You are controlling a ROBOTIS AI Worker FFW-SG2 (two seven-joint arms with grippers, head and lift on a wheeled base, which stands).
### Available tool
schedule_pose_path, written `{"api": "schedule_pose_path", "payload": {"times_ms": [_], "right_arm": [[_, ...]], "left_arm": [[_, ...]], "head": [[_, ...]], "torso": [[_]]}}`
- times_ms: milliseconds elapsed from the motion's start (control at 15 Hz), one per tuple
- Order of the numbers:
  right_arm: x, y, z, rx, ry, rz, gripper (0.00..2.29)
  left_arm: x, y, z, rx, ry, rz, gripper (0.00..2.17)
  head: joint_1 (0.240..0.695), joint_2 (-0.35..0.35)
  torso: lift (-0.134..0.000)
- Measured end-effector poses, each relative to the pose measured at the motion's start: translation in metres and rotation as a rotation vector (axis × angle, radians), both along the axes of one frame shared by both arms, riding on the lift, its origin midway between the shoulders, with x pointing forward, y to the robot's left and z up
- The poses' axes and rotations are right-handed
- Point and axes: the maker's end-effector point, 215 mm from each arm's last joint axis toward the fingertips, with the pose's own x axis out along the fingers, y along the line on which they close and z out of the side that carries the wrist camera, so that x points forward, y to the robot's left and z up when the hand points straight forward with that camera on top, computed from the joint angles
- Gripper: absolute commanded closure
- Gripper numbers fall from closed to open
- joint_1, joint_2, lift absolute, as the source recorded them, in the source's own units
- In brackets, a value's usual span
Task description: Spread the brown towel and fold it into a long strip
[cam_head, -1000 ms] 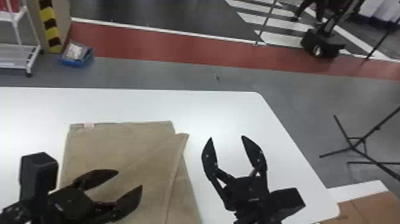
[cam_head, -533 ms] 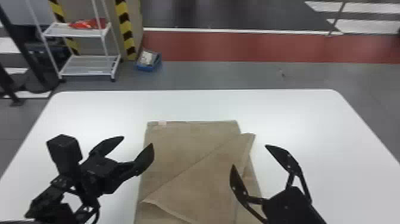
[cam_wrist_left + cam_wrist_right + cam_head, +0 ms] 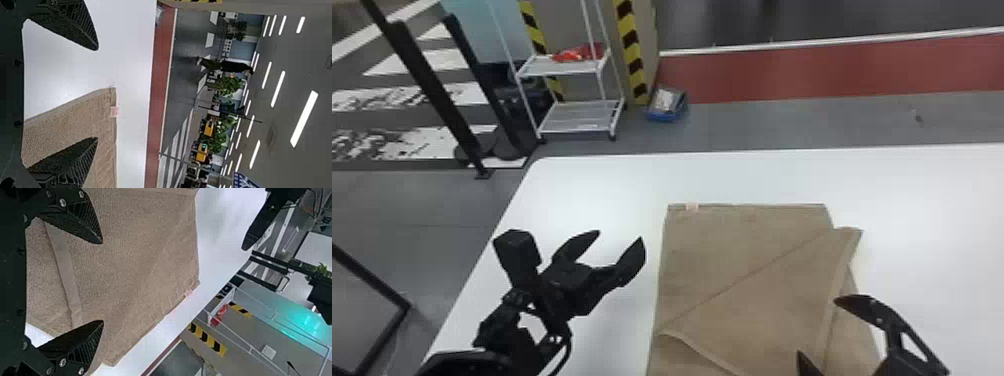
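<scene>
"What do we count, largest first?"

"We count one bench (image 3: pixel 582 185). On it we find one brown towel (image 3: pixel 732 250), lying flat with a diagonal fold across its near part. We log two grippers: the left gripper (image 3: pixel 620 236), near the towel's left edge, and the right gripper (image 3: pixel 818 326), above its right side. Both stand open and empty. One pale tag (image 3: pixel 692 206) sits on the far hem."

"And by view?"

"Left wrist: several ceiling lights (image 3: pixel 304 119). Head: one blue tray (image 3: pixel 666 116)."

No legible text, labels or signs.
</scene>
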Motion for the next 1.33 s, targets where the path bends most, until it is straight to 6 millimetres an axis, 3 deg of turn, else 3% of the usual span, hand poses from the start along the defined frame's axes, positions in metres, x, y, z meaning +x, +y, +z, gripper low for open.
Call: {"api": "schedule_pose_path", "payload": {"times_ms": [267, 467, 933, 1333], "right_arm": [[-0.021, 0.008, 0.008, -0.012, 0.077, 0.065, 0.19], [-0.039, 0.015, -0.004, -0.045, 0.155, 0.128, 0.19], [-0.04, 0.018, -0.03, -0.128, 0.273, 0.126, 0.28], [-0.051, 0.03, -0.035, -0.145, 0.311, 0.167, 0.32]], "left_arm": [[0.0, 0.001, -0.001, -0.002, 0.003, 0.001, 0.07], [0.0, 0.002, -0.003, -0.001, 0.006, 0.004, 0.07], [-0.003, 0.001, -0.007, -0.007, 0.014, 0.001, 0.07], [-0.004, 0.004, -0.009, -0.01, 0.017, 0.002, 0.07]], "head": [[0.695, 0.228], [0.695, 0.243], [0.695, 0.249], [0.695, 0.277]], "torso": [[-0.125], [-0.125], [-0.125], [-0.125]]}}
